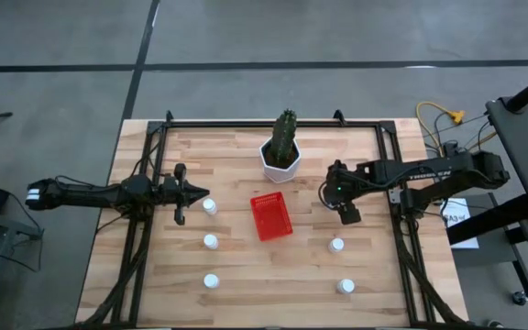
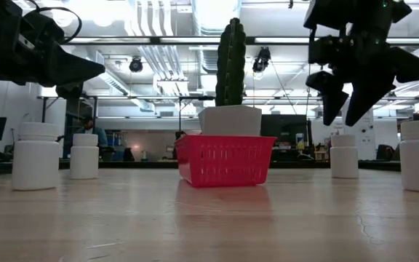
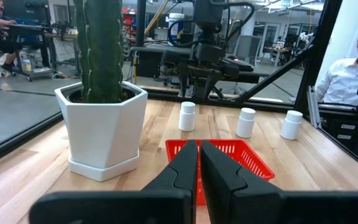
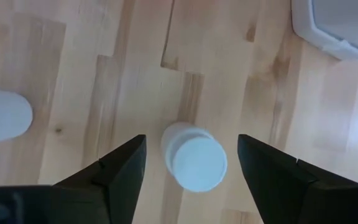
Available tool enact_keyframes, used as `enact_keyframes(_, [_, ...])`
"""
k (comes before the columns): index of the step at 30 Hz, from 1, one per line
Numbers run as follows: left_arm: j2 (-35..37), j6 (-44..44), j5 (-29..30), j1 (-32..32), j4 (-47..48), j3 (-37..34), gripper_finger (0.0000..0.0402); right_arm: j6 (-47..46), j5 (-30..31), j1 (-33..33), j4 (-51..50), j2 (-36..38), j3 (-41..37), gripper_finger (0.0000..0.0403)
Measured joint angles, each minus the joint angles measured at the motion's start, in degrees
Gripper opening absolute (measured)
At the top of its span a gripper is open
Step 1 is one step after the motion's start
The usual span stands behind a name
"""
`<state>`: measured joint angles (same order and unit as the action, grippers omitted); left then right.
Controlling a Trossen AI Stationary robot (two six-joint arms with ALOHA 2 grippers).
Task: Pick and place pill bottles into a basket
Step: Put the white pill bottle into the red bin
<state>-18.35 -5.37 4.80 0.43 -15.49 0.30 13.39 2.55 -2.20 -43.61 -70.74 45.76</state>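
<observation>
The right hand (image 4: pixel 191 180) hangs above the bench (image 1: pixel 246 275) with its fingers spread wide and nothing between them, and a bottle (image 4: pixel 194 158) stands almost straight below it: in the right wrist view the round white cap sits in the gap between the two dark fingers, nearer one than the other. That bottle is upright, its long axis vertical, so a straight descent would likely bring the fingers down on either side of its body. From above, the right hand (image 1: pixel 345 209) is over the right half of the bench, with one bottle (image 1: pixel 337 245) and another (image 1: pixel 346 286) nearer the front edge; three more bottles (image 1: pixel 210 242) line the left side. The left hand (image 1: pixel 187 192), fingers clenched shut on nothing, waits just beside the rearmost of those three. The basket (image 1: pixel 271 216) sits mid-bench between the arms, holding no bottle that I can see, just in front of the pot (image 1: pixel 280 163) and its cactus. The bottles look smooth, hard and matte white; the basket is bright red plastic mesh; the bench is pale jointed wood.
</observation>
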Motion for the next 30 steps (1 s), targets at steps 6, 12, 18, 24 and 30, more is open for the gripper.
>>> enact_keyframes(6, [0.0, 0.0, 0.0, -0.02, 0.0, 0.0, 0.0001, 0.5, 0.44, -0.4, 0.82, 0.02, -0.25, 0.024])
enact_keyframes(12, [0.01, 0.0, 0.0, -0.01, 0.02, 0.0, 0.0001, 0.68, 0.46, -1.88, 0.91, 0.02, -0.71, 0.0238])
enact_keyframes(18, [0.0, 0.0, 0.02, 0.0, 0.01, 0.0, 0.0001, 0.78, 0.42, -2.4, 1.2, 0.02, -1.91, 0.0238])
enact_keyframes(24, [0.0, 0.0, 0.01, 0.0, 0.01, 0.0, 0.0001, 0.6, 0.17, -2.39, 3.2, 0.02, -3.67, 0.0238])
enact_keyframes(30, [0.0, 0.0, 0.0, -0.02, 0.02, 0.0, 0.0001, 0.39, 0.0, -2.82, 3.73, 0.02, -5.38, 0.0238])
